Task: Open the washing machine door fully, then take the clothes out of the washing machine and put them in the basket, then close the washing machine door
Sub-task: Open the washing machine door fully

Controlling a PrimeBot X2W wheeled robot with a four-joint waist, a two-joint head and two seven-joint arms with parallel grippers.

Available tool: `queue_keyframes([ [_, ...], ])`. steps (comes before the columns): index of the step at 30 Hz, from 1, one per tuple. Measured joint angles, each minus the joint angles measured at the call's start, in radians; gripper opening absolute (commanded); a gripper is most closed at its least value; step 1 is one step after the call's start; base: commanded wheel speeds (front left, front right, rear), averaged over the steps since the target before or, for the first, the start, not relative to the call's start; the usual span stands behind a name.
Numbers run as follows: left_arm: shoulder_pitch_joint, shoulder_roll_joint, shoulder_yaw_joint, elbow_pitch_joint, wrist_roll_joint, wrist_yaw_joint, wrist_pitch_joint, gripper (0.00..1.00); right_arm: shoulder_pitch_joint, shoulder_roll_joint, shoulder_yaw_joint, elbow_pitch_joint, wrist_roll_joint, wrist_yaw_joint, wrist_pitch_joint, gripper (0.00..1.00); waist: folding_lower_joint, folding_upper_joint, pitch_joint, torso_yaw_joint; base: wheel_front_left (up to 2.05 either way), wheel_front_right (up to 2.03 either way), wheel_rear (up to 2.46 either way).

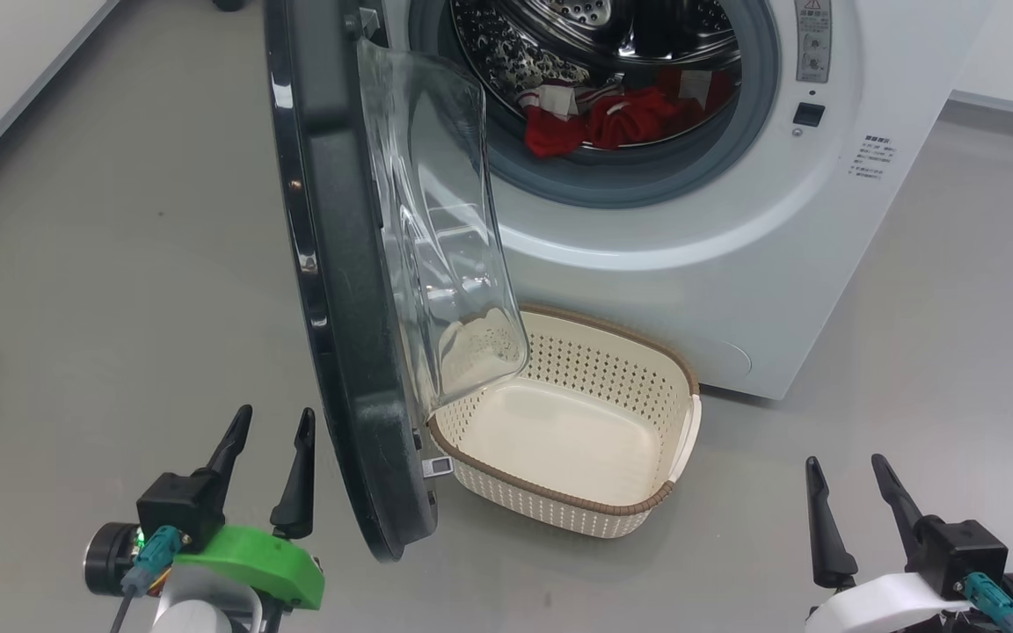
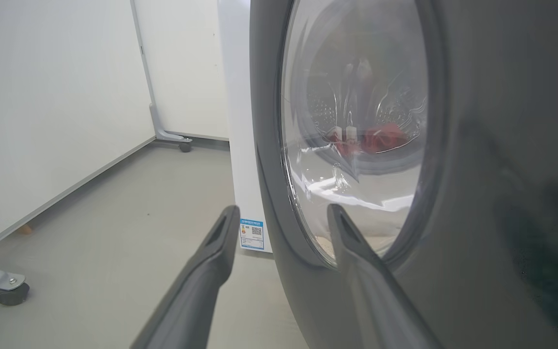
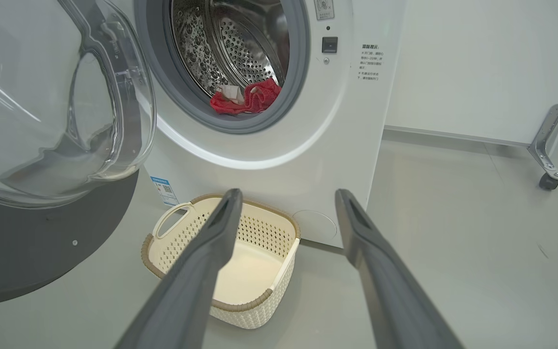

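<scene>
Left tool (image 1: 276, 413) and right tool (image 1: 845, 461) spread wide, empty; left wrist view sees clothes (image 2: 380, 138) through the washing machine door (image 2: 477, 145).

The washing machine door (image 1: 339, 290) runs off the top edge; its glass veils one end of the basket (image 1: 612, 369); print on the washing machine (image 1: 735, 264) is unreadable.

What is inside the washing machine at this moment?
The clothes, red with white parts, lie at the front bottom of the steel drum of the washing machine. What lies under the bundle is covered, and the drum's top is out of frame.
</scene>
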Motion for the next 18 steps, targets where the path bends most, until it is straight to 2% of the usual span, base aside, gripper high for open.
queue_keyframes([
  [2,0.0,0.0,0.0,0.002,0.0,0.0,0.0,0.0,0.004,0.001,-0.003,0.0,-0.003,0.0,0.0,1.0,0.0,0.0,0.0,-0.001,0.0,0.0,0.0],
  [13,0.001,0.0,0.007,0.006,0.007,0.006,0.0,0.0,0.009,0.012,-0.012,-0.001,-0.017,0.0,0.0,1.0,0.0,0.0,0.001,0.0,0.0,0.0,0.0],
  [18,0.0,0.0,0.024,-0.008,0.025,0.026,0.0,0.0,0.01,0.018,-0.013,-0.001,-0.018,0.0,0.0,1.0,0.0,0.0,0.001,0.002,0.0,0.0,0.0],
])
